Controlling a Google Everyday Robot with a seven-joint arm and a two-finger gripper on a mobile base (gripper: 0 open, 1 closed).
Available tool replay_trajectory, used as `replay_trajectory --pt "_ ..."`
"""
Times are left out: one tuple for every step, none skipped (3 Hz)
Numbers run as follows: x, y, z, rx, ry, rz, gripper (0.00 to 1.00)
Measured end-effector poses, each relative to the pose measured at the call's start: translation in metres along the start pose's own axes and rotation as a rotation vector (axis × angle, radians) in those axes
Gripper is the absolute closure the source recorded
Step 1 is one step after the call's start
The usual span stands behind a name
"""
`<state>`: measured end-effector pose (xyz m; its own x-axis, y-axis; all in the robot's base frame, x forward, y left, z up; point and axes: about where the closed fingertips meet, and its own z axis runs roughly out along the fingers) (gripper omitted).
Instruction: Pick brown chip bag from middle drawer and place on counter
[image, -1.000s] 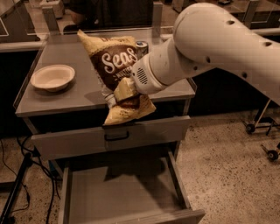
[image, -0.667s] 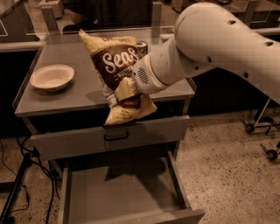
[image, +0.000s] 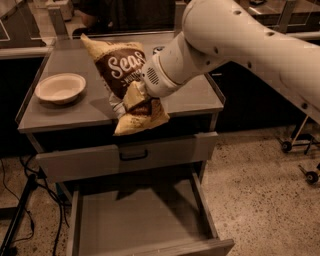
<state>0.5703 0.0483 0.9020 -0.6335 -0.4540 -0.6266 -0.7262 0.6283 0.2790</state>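
Slip risk right at the grip: the gripper has the crinkly brown chip bag with pale yellow ends by its slick, crumpled middle, and that film could slide out if the arm swings fast. The fingers are buried in the folds, so how wide they stand is hard to read. The bag hangs in the air from the wrist, though, so I judge them closed on it.

The bag is tilted. Its brown "Sea" panel is up over the flat grey steel counter, while its lower yellow end droops past the counter's front edge, above the closed grey drawer front with the dark bar handle. That's the second worry: let go here and the bag may tip forward off the edge, dropping back towards the open shallow grey steel middle drawer below. The release wants to come further in over the counter.

The shallow cream bowl sits well to the side, with the bulky white arm reaching in from the other side.
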Motion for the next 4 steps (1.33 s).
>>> replay_trajectory --pt "-0.022 -0.006 0.019 -0.099 0.038 -0.028 1.00" --pt "-0.022 -0.006 0.019 -0.101 0.038 -0.027 1.00" --pt "-0.030 -0.017 0.009 -0.078 0.047 -0.013 1.00" --pt "-0.040 -0.025 0.003 -0.067 0.064 -0.007 1.00"
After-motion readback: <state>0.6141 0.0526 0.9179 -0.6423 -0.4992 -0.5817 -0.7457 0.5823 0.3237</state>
